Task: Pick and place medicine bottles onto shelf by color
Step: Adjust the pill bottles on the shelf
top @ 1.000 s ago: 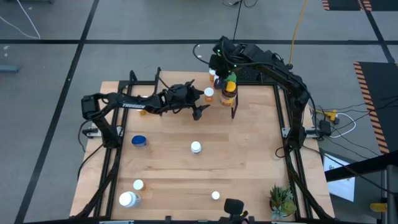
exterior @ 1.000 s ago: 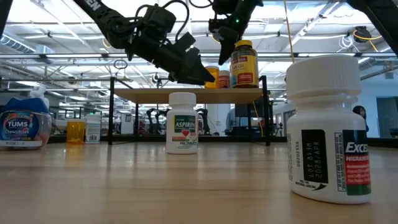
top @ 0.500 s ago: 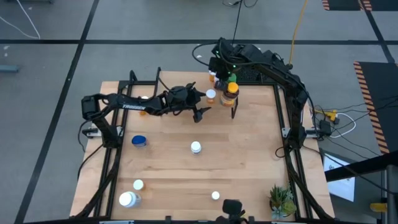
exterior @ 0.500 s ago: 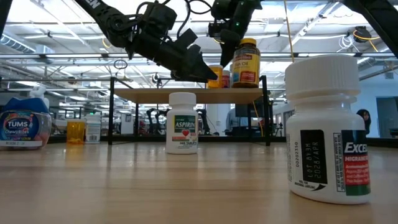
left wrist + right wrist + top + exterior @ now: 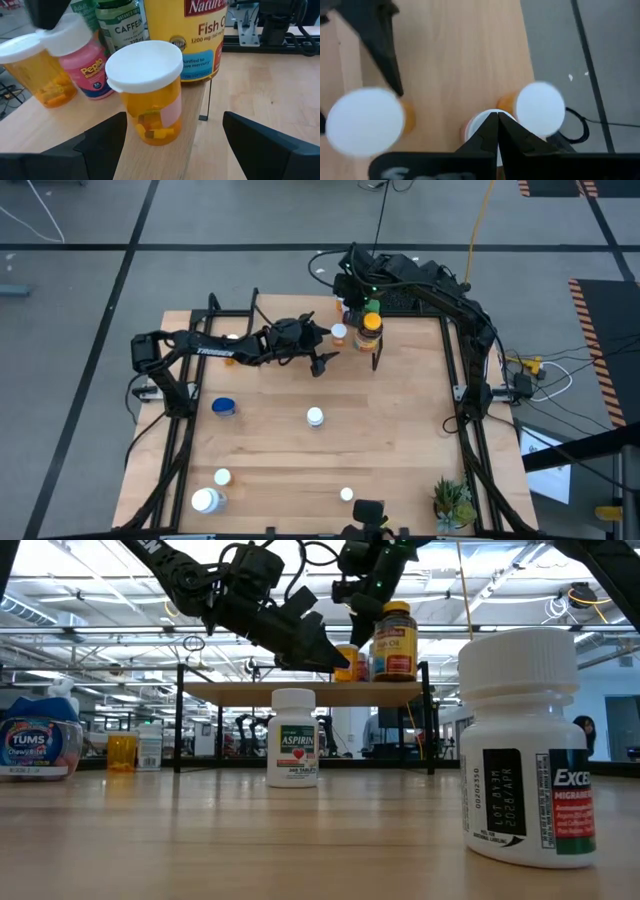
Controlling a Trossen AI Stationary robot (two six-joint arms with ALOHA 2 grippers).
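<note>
The left wrist view reads what the high view cannot: an orange bottle (image 5: 150, 95) with a white cap stands at the shelf's (image 5: 165, 157) end edge, with a big yellow fish oil bottle (image 5: 187, 35) just behind it, a pink bottle (image 5: 87, 70) and a second orange bottle (image 5: 37, 75) beside it, and a green caffeine bottle (image 5: 117, 25) farther back. The left gripper's (image 5: 170, 145) two dark fingers stand wide apart on either side of the near orange bottle, touching nothing.

The right wrist view looks straight down on white caps over the shelf, and the right gripper's (image 5: 497, 127) fingers are pressed together with nothing between them. In the high view that gripper (image 5: 350, 288) hangs over the back of the shelf, and the left gripper (image 5: 322, 356) sits just in front of it.

In front of the shelf, the low view shows a white aspirin bottle (image 5: 293, 737) on the table (image 5: 300, 840), a blue jar (image 5: 38, 748) off to one side, and a large white bottle (image 5: 528, 745) very near the camera, to the right of the shelf's end. A small plant (image 5: 452, 502) stands at the table's near corner.

Compared with a second ago, the right gripper has come down a little near the fish oil bottle, which stays on the shelf; the left gripper has barely shifted.
</note>
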